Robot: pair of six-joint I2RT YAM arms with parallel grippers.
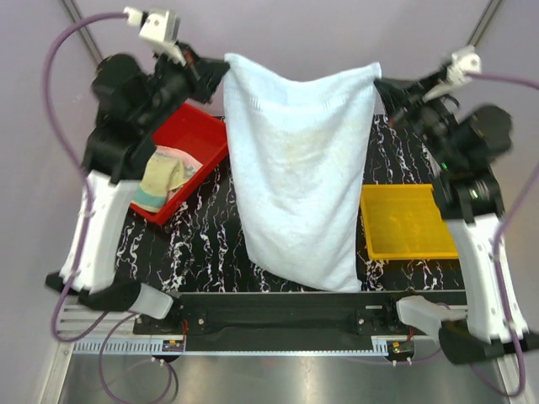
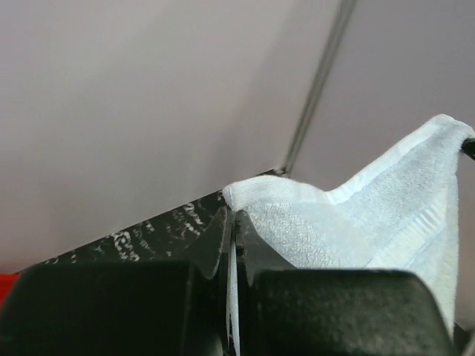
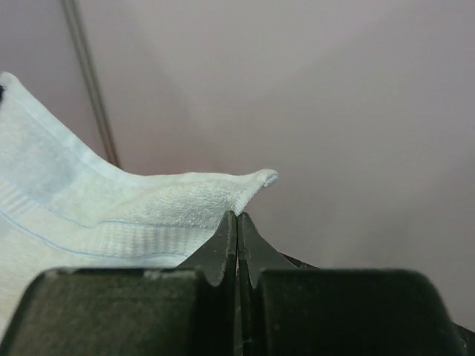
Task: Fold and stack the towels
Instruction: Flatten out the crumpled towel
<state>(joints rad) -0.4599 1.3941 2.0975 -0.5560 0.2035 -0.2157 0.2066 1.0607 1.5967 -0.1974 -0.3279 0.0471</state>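
Observation:
A pale blue-white towel [image 1: 295, 168] hangs spread out between my two grippers, lifted above the black marbled table [image 1: 206, 244]; its lower edge hangs near the table's front. My left gripper [image 1: 221, 69] is shut on the towel's top left corner, which shows in the left wrist view [image 2: 297, 222]. My right gripper [image 1: 381, 84] is shut on the top right corner, which shows in the right wrist view [image 3: 185, 200]. More towels, pink, yellow-green and teal [image 1: 164, 178], lie crumpled in the red tray [image 1: 198, 130].
The red tray stands at the left of the table under my left arm. A yellow tray [image 1: 406, 220] lies at the right, under my right arm. A black bar [image 1: 286, 307] runs along the table's front edge.

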